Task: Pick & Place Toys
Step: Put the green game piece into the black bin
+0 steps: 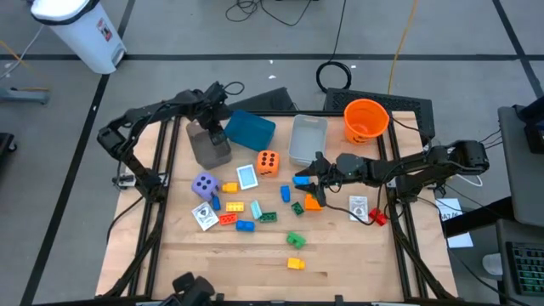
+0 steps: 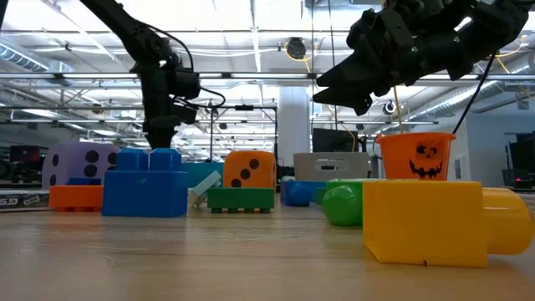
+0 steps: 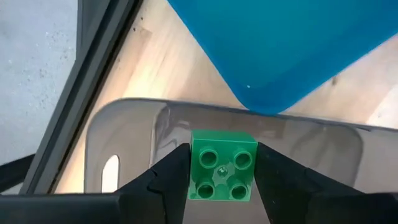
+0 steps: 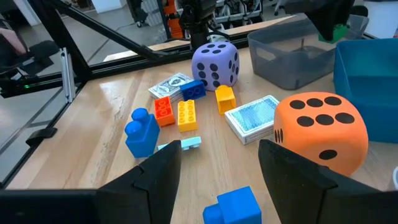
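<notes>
Green brick [image 3: 222, 173] sits clamped in my left gripper [image 3: 222, 177] over the grey bin [image 1: 208, 146], upper left; my right gripper [image 4: 219, 163] hangs open, empty, mid-frame.

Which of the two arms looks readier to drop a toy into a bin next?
The left. Its gripper holds a green brick right over the grey bin. The right gripper hangs open and empty above the loose toys.

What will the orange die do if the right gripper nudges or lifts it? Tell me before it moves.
The orange die rests on a flat face with rounded corners, so a low push would probably slide it and a high one tip it over. It looks matte and foam-like, likely light and slightly squashy. It looks broad for the right gripper, whose open fingers might struggle to span it.
</notes>
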